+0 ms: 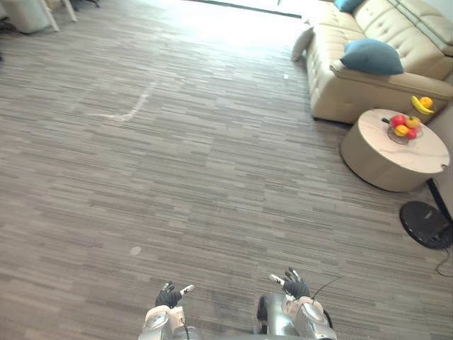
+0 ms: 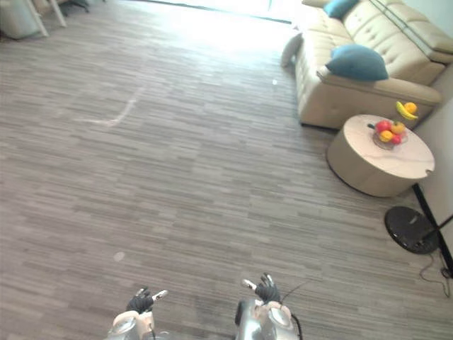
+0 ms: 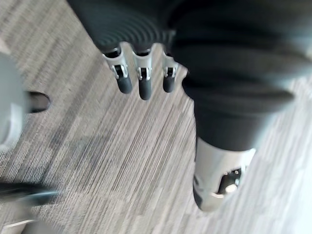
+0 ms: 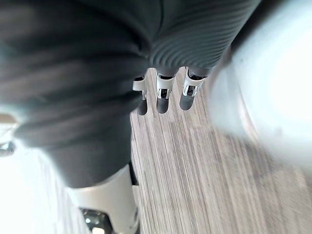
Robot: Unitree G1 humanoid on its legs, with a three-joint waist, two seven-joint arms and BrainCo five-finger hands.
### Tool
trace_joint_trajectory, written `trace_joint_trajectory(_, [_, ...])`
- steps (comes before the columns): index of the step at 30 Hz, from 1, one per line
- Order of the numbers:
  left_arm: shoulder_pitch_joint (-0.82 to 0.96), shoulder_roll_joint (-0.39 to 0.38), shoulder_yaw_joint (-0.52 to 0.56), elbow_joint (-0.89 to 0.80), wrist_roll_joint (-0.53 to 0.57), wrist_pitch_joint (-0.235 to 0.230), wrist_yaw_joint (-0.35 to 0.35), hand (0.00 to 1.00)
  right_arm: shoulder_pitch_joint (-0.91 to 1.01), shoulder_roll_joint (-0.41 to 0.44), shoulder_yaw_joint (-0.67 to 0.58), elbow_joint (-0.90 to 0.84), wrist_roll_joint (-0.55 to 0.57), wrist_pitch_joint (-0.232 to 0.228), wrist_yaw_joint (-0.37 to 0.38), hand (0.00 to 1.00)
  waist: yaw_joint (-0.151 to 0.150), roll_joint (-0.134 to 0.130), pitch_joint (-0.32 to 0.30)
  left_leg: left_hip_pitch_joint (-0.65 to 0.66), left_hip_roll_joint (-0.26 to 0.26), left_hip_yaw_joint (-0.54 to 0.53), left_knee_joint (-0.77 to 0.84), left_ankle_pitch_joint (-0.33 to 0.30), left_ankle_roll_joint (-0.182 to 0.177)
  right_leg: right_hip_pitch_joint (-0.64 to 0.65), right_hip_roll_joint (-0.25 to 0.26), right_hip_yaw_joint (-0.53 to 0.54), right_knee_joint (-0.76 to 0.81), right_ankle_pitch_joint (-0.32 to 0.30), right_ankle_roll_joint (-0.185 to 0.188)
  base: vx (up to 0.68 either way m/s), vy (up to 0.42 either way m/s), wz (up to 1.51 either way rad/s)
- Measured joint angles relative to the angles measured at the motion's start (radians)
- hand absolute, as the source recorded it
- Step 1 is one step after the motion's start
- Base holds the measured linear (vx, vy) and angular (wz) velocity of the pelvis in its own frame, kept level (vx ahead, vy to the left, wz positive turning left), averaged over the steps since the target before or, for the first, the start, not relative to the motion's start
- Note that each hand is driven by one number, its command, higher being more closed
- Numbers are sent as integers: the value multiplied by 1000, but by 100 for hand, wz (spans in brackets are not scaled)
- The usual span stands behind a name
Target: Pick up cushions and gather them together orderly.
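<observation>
Low in the eye views, the left hand [image 1: 168, 297] and right hand [image 1: 295, 287] hang over the striped wood floor [image 1: 177, 177]. Each has its fingers [image 3: 145, 90] straight and loose, holding nothing. Ahead to the right, a black disc base [image 1: 425, 224] lies on the floor beside a low round surface [image 1: 386, 163] carrying a fruit bowl [image 1: 405, 129]. Past it stands a beige sofa [image 1: 354, 92], well apart from both hands. A blue cushion [image 1: 371, 57] lies on its near end and another blue cushion [image 1: 347, 4] on the far seat. A pale cushion [image 1: 302, 42] leans against the sofa's floor-side end.
</observation>
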Motion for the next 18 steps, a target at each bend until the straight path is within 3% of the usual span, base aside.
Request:
trace_joint_trajectory(2, [4,6,-22,3,4,-1,-3,0,3,-19,-1,18,0,3,0,0,-7,-12,1,64,-32,-36,-30,0,0,20,30,33,-285,156,-11,597,-160,31])
trace_joint_trajectory(3, [0,-12,-17,15,15,-1,-4,0,1,-43,-7,20,-2,4,2,0,-13,17,6,108,-17,-69,-28,4,-4,27,56,49,-219,203,-98,611,-167,7])
trace_joint_trajectory(4, [3,-28,-8,13,26,-3,-4,0,-7,-52,-8,24,-6,5,5,0,-10,41,1,106,4,-74,-5,13,-20,22,66,41,-186,166,-99,700,-233,-24])
trace_joint_trajectory(5, [5,-39,21,13,38,-3,-3,0,-11,-55,-12,20,-15,4,7,0,-10,63,1,78,34,-90,104,37,-60,24,84,43,-143,113,-113,572,-221,-38])
trace_joint_trajectory(6, [6,-40,24,13,39,-2,-3,0,-10,-53,-9,11,-30,3,7,0,-15,77,2,-17,78,-137,335,91,-92,51,109,47,-132,63,-120,572,-221,-32])
trace_joint_trajectory(7, [6,-42,27,12,39,-2,-3,0,-11,-54,-6,11,-32,3,6,0,-16,79,4,-62,93,-154,432,132,-99,65,119,53,-137,48,-123,599,-187,-31])
trace_joint_trajectory(8, [8,-48,45,3,39,-2,-3,0,-14,-55,10,12,-35,4,4,0,-10,94,12,-175,146,-185,673,204,-137,124,158,68,-175,27,-132,490,-124,-32])
trace_joint_trajectory(10, [5,-53,71,-42,37,-6,-3,0,-15,-36,30,14,-33,13,-2,0,6,88,34,-304,202,-152,891,97,-119,253,201,96,-250,-6,-155,666,-115,-47])
trace_joint_trajectory(12, [7,-46,68,-74,31,-11,-2,0,-10,-18,36,26,-33,14,-3,0,19,61,36,-413,192,-89,860,37,-81,379,202,122,-332,-14,-150,567,-59,-45])
trace_joint_trajectory(13, [7,-47,68,-88,28,-12,-3,0,-15,-7,39,37,-33,15,-3,0,28,57,33,-471,175,-53,768,14,-59,435,201,151,-380,-15,-136,556,-13,-75])
trace_joint_trajectory(15, [10,-56,81,-106,25,-13,-2,0,-18,-8,40,37,-33,20,-7,0,51,64,31,-553,140,-31,551,14,-55,507,197,214,-436,-28,-115,562,65,-90])
trace_joint_trajectory(16, [11,-58,83,-105,26,-16,-1,0,-18,-9,42,39,-34,22,-8,0,60,67,29,-569,97,-46,348,64,-64,549,181,248,-469,-40,-95,715,221,-81])
trace_joint_trajectory(17, [15,-60,87,-103,26,-23,-1,0,-21,-13,47,51,-35,20,-8,0,73,77,23,-596,66,-84,175,154,-74,604,169,283,-508,-57,-74,721,260,-80])
trace_joint_trajectory(18, [17,-60,87,-103,26,-24,-1,0,-22,-17,52,60,-35,22,-9,0,76,77,19,-605,61,-95,150,201,-84,616,164,297,-524,-64,-64,625,266,-77])
